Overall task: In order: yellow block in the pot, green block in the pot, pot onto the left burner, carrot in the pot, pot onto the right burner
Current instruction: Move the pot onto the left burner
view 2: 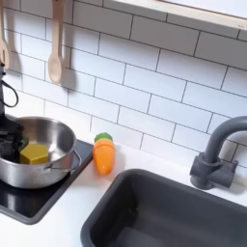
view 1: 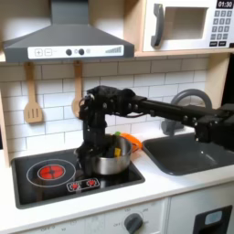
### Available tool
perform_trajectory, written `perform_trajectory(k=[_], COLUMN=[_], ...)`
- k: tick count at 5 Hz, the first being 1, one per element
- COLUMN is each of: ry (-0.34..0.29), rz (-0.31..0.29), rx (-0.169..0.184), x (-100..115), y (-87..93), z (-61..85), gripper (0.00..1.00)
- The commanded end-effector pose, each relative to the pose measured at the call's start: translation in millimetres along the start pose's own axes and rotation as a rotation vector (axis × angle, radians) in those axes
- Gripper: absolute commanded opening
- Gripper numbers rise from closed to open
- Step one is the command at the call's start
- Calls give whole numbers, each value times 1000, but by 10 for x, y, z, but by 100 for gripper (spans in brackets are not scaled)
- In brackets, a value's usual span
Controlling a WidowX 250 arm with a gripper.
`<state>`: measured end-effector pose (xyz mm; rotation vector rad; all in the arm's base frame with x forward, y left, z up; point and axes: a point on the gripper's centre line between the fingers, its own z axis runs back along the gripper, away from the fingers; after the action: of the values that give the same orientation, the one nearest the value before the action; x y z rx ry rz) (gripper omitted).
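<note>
On the cooktop's right-hand ring in the first exterior view: pot [view 1: 111,163], sat over the right burner [view 1: 117,168], with the left burner [view 1: 49,171] bare and glowing red beside it. Yellow block [view 2: 35,152] already inside the pot [view 2: 37,150], lying flat on the bottom in the second exterior view. Green block not made out with certainty; possibly the small greenish patch at the pot's far rim in the first exterior view, too blurred to call.

Claw [view 1: 97,144] low at the pot's left rim in the first exterior view, dark gripper body at the frame's left edge by the pot in the second exterior view. Fingers wide open, no hold on the block. Any hold on the rim: cannot tell.

Carrot [view 2: 103,154] on the white worktop just beside the cooktop's edge, near the pot's handle but apart from it. Lying on its side: long axis flat along the worktop, green top toward the wall, broad orange body nearer the front.

Risks, judged from this layout:
- Pot shiny, low-walled; a grip on one rim likely to tip it in transit to the left burner and spill the block.
- Dragging instead of lifting may skid the pot on the glossy black surface, stopping off-centre.
- Pot handle swinging toward the carrot could knock it; a lying carrot rolls once knocked and complicates the later pick.
</note>
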<state>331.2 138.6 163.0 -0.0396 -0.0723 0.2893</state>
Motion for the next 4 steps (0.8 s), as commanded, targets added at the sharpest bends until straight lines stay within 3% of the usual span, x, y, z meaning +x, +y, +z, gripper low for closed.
perform_trajectory(k=[1, 2, 3, 4], ry=[-47, -70, -62, -55], rz=[-15, -27, -35, -22], rx=[-81, -83, -52, -54], x=[22, 20, 2, -12], y=[27, -5, -24, -20], z=[46, 96, 53, 9], gripper=[100, 100, 100, 100])
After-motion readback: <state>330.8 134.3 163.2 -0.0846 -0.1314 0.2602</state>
